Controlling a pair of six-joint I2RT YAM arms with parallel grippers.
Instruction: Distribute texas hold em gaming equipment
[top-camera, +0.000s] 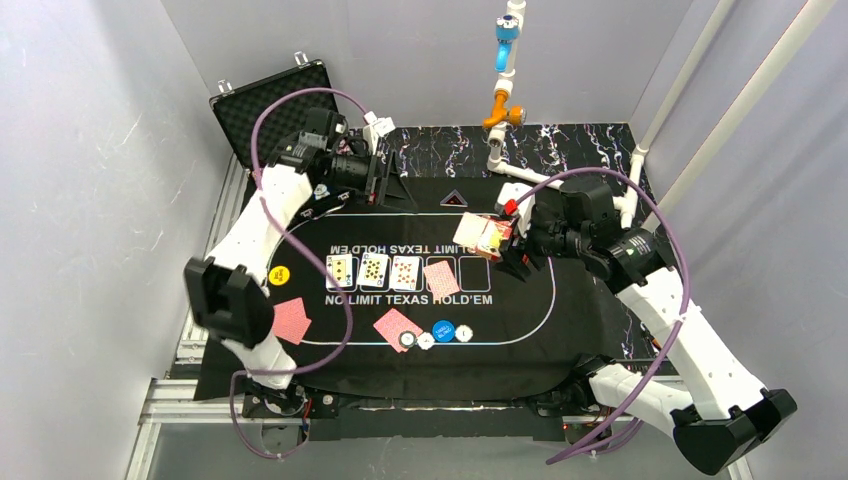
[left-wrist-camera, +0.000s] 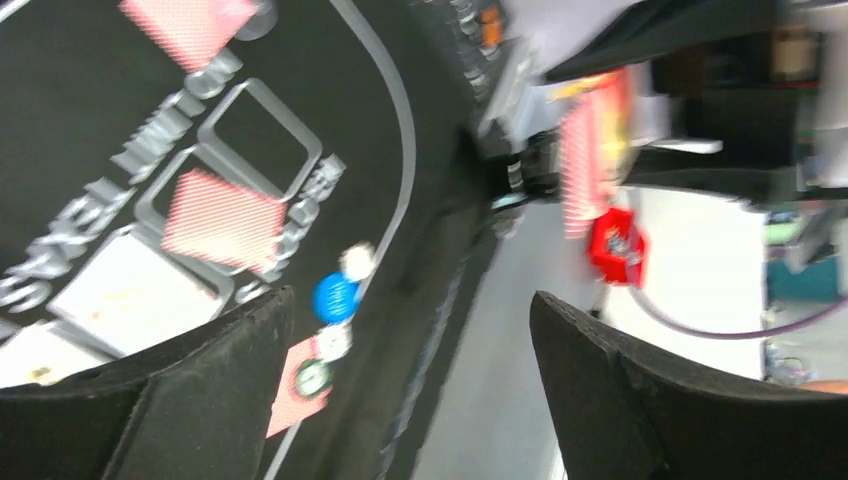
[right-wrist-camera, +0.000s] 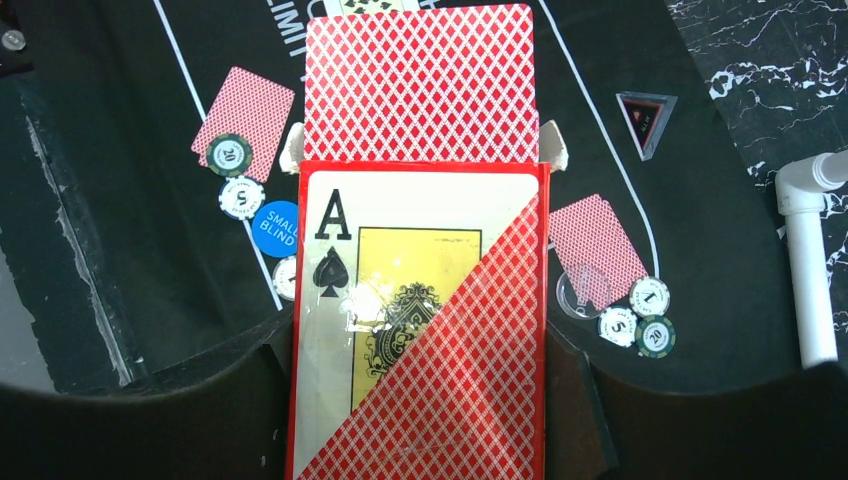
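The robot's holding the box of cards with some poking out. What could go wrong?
1. The right gripper holds the card box with the cards sticking out of its open end; tipped that way, they might slide out.
2. The left gripper is open and empty; pulling one card from the pack, it could drag out several.
3. A card aimed at the empty slot could land on the face-down card beside it.

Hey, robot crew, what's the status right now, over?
Left gripper open, empty. Right gripper clamped on red ace-of-spades card box, red-backed card poking out. Four cards in black mat's row. Nothing blocking.
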